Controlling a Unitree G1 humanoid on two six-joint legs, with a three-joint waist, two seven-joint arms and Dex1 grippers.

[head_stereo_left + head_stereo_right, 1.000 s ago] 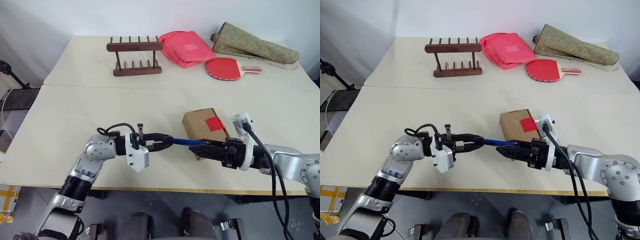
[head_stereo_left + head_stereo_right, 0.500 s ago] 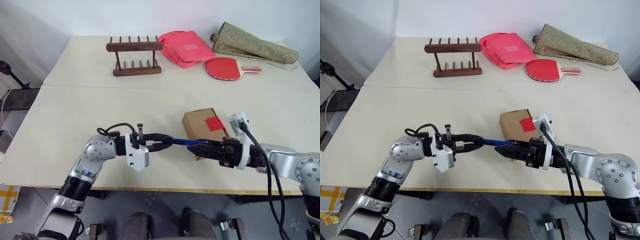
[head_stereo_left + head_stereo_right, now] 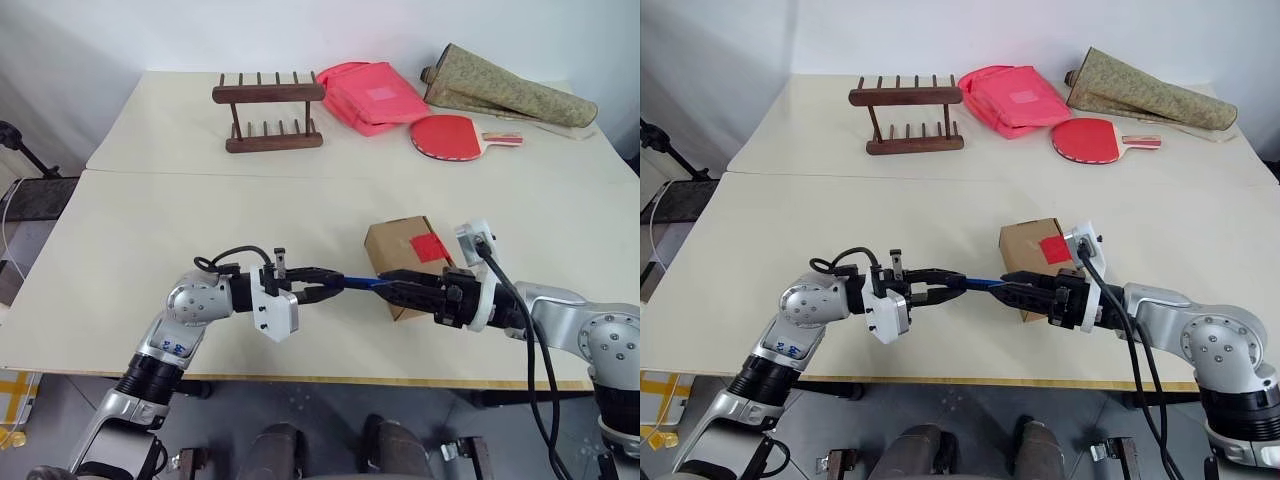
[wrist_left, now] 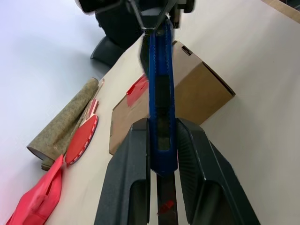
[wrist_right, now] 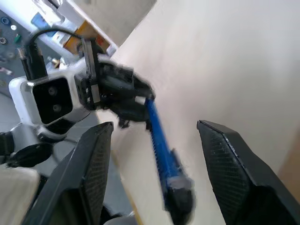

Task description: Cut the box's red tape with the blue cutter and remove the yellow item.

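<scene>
Left gripper [image 3: 328, 287]: fingers pinch the blue cutter [image 3: 365, 283].
Right gripper [image 5: 157, 140]: fingers spread wide around the cutter's far end.

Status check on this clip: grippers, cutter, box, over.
Left gripper shut on the blue cutter, held level. Right gripper open around its far end. The box still taped, nothing in the way.

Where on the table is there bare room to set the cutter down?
Bare: the near table left of the box, and the strip between box and wooden rack. Crowded: the far right, with pink bag, paddle and rolled mat.
</scene>
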